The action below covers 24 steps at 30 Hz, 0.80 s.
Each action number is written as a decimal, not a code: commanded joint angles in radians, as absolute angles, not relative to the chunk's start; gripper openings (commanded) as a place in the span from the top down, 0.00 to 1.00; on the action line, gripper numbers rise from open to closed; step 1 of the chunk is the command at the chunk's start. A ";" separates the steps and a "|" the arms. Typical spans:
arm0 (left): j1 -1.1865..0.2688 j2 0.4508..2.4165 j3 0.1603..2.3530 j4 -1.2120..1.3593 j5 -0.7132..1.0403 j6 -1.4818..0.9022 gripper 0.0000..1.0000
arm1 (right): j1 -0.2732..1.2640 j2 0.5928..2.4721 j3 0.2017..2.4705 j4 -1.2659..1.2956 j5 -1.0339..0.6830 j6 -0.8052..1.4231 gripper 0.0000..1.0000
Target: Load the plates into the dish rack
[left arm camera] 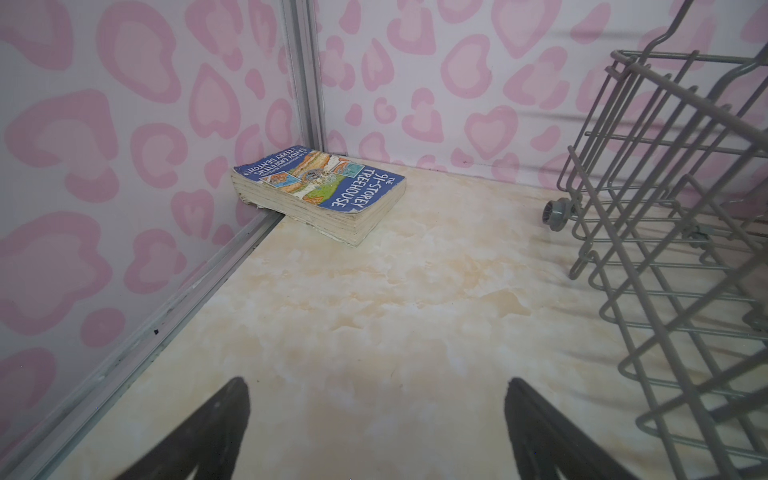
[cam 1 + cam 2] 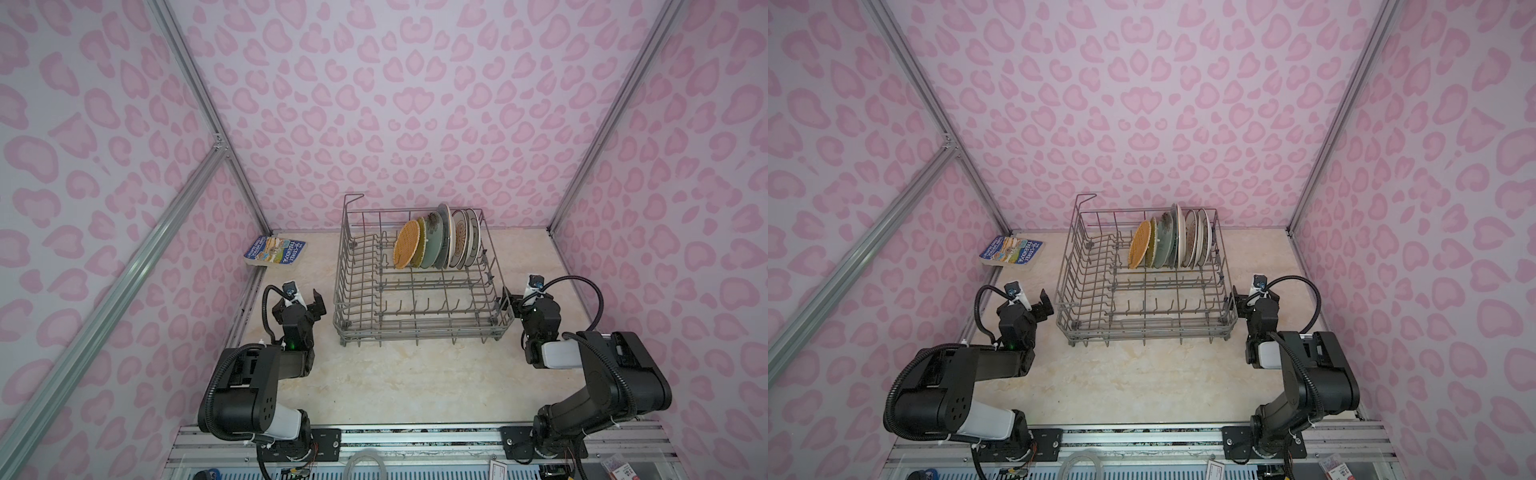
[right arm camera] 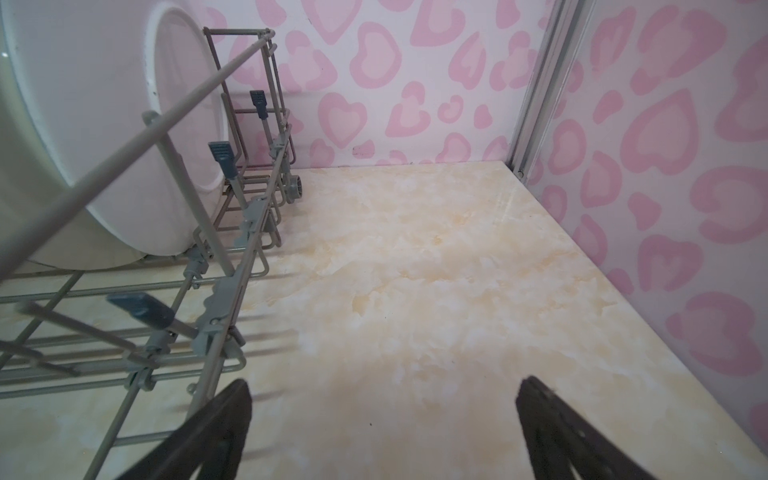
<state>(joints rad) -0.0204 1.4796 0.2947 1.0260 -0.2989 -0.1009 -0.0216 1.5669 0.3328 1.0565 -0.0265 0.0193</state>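
Left gripper (image 2: 313, 304): black jaws spread wide with nothing between them. It sits low over the tabletop, just outboard of the rack's near left corner.
Right gripper (image 2: 509, 300): jaws spread wide and empty. It sits just beside the rack's near right corner; contact with the side wire cannot be confirmed.
Dish rack: the large square grey wire dish rack (image 2: 419, 328) stands between the two grippers on the cream marbled tabletop (image 2: 395, 382).
Plates: a row of round dinner plates (image 2: 436, 243) runs from orange woven-look at one end to white black-rimmed at the other. The row stands on edge in the far slots, ahead of the right gripper and slightly inboard, and well across from the left gripper.
Axis: the row runs crosswise, from the right gripper's side toward the left; plate faces turn sideways.
Nearer arm: right.
Judgement: no plate shows outside the rack, so loading looks complete and no pick seems called for.
Non-task item: a blue paperback book (image 2: 276, 249) lies flat ahead of the left gripper, in the corner.
Hard to make out: the plates overlap, so the count is unconfirmed. The right wrist view shows only the backs of at least two plates, cut off. The left wrist view shows no plate. The tabletop behind the rack is hidden.
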 commanded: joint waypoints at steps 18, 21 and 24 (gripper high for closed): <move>-0.022 1.476 0.309 1.029 -0.308 -0.093 0.03 | -0.015 1.569 0.326 1.048 -0.023 0.015 0.00; -0.023 1.485 0.319 1.017 -0.305 -0.092 0.03 | -0.009 1.567 0.328 1.049 -0.013 0.011 0.00; -0.022 1.479 0.312 1.021 -0.306 -0.094 0.03 | -0.002 1.568 0.325 1.048 -0.001 0.007 0.00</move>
<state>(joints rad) -0.0216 1.4807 0.3073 1.0183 -0.2993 -0.1001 -0.0097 1.5665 0.3321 1.0569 -0.0086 0.0181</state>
